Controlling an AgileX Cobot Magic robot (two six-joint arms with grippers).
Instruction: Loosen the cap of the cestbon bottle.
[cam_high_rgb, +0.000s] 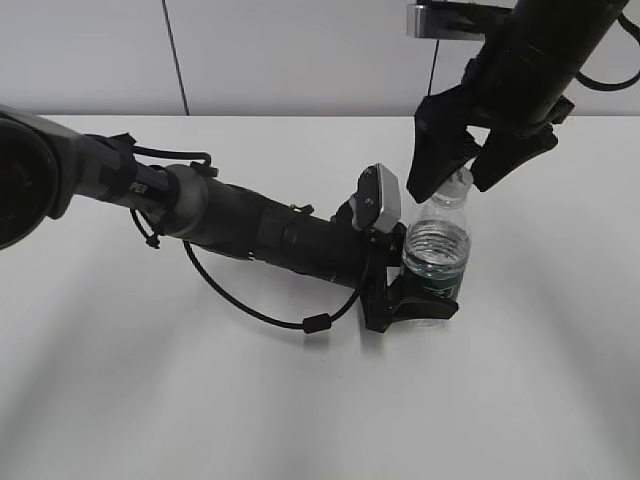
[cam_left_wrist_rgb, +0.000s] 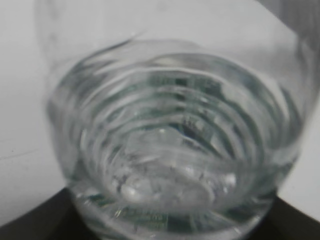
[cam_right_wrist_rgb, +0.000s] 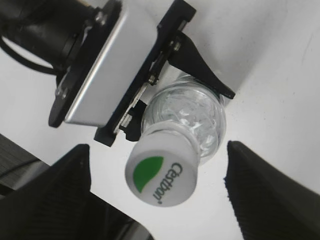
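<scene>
The cap stands free between the right gripper's 2 spread fingers, with open gaps on both sides. Lower down, the left gripper clamps the cestbon bottle, and its arm and wrist camera block the bottle's left side. The table to the right and front lies open.

The exterior view looks down at a slant. The left wrist view is pressed close, perhaps blurred, to the clear ribbed plastic water bottle. The right wrist view looks straight down onto it.
</scene>
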